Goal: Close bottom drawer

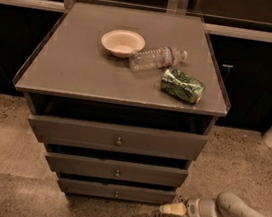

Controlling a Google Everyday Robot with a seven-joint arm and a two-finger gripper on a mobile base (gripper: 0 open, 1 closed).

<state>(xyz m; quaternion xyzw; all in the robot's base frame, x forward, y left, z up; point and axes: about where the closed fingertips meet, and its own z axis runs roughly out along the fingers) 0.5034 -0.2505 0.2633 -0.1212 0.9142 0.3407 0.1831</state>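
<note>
- bottom drawer: lowest and narrowest of three fronts, tiny knob at centre. It sits a little way out, with a dark gap above its front, so it is not yet closed.
- claw: low near the floor, just right of the bottom drawer's right end, tip pointing toward it. No contact visible. Fingers apart or together: cannot tell.
- arm: reaches in from the right of the bottom drawer.
- step, as I read it: approach, lining up for the push.
- next move likely needs the claw brought left onto the bottom drawer's front near the knob, then a straight push inward. An off-centre push could skew it.
- middle drawer and top drawer: stacked directly above the bottom drawer, both also partly out.
- tabletop: well above the bottom drawer, carrying a bowl, a lying plastic bottle and a crumpled green can.
</note>
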